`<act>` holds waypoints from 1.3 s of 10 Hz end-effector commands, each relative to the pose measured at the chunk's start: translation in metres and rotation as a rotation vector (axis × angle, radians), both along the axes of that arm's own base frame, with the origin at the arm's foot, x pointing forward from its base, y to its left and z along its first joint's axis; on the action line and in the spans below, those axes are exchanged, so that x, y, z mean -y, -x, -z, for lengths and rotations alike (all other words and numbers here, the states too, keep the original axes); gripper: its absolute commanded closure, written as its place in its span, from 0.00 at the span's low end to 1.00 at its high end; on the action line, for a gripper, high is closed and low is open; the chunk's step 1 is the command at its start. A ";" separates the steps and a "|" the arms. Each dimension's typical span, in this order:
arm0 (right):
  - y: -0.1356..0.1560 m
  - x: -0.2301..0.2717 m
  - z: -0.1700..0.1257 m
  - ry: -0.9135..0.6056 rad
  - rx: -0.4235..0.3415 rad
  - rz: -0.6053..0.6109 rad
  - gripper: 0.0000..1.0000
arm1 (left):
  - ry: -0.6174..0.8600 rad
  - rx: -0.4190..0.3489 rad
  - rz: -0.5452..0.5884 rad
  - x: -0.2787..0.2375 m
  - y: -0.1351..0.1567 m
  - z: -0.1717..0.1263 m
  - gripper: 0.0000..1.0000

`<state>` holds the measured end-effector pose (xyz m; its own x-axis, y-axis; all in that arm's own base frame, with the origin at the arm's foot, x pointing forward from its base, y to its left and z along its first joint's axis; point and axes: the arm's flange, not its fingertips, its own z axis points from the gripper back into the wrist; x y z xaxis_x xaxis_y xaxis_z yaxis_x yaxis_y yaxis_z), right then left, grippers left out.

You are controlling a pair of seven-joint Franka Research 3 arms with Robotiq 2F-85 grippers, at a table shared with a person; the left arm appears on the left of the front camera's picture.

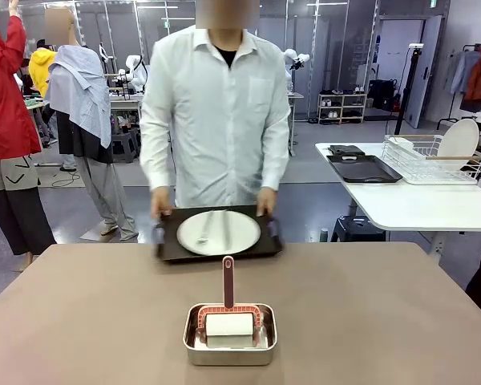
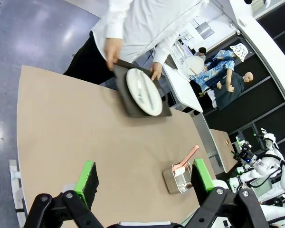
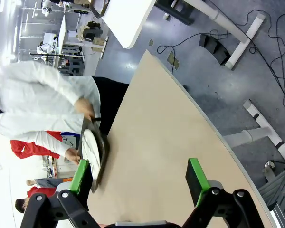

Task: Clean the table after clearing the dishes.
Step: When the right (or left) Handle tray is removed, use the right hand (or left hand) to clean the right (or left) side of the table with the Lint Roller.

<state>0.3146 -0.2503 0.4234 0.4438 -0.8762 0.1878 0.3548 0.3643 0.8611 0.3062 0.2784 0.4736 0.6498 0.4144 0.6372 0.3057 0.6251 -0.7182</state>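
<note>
At the far edge of the taupe-brown table (image 1: pixel 80 313) a person in a white shirt holds a dark brown tray (image 1: pixel 218 234) with both hands. A round white plate (image 1: pixel 219 232) with cutlery lies on it. The same tray (image 2: pixel 141 92) and plate (image 2: pixel 144 92) appear in the left wrist view, and the tray (image 3: pixel 94 153) stands edge-on in the right wrist view. My left gripper (image 2: pixel 145 176) hangs open above the table (image 2: pixel 61 123), nothing between its green pads. My right gripper (image 3: pixel 140 175) is open too, above the table (image 3: pixel 156 128).
A small steel pan (image 1: pixel 230 335) near the front edge holds a white roller with a pink handle (image 1: pixel 228 281); it also shows as the pan (image 2: pixel 176 178). A white side table (image 1: pixel 417 200) at the right carries a dark tray (image 1: pixel 363 168) and a dish rack (image 1: pixel 433 158).
</note>
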 end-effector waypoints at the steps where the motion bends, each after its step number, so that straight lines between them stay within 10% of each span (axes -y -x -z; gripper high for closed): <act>1: 0.000 0.004 0.000 -0.001 -0.005 -0.008 0.00 | -0.003 0.004 0.004 -0.003 0.002 -0.002 0.00; 6: 0.000 0.004 0.000 -0.001 -0.005 -0.008 0.00 | -0.125 0.027 0.065 0.032 -0.015 -0.017 0.00; 9: 0.000 0.004 0.000 -0.001 -0.005 -0.008 0.00 | -0.469 0.063 0.385 0.190 -0.071 -0.055 0.00; 13: 0.000 0.004 0.000 -0.001 -0.005 -0.008 0.00 | -0.804 0.103 0.825 0.380 -0.058 -0.039 0.00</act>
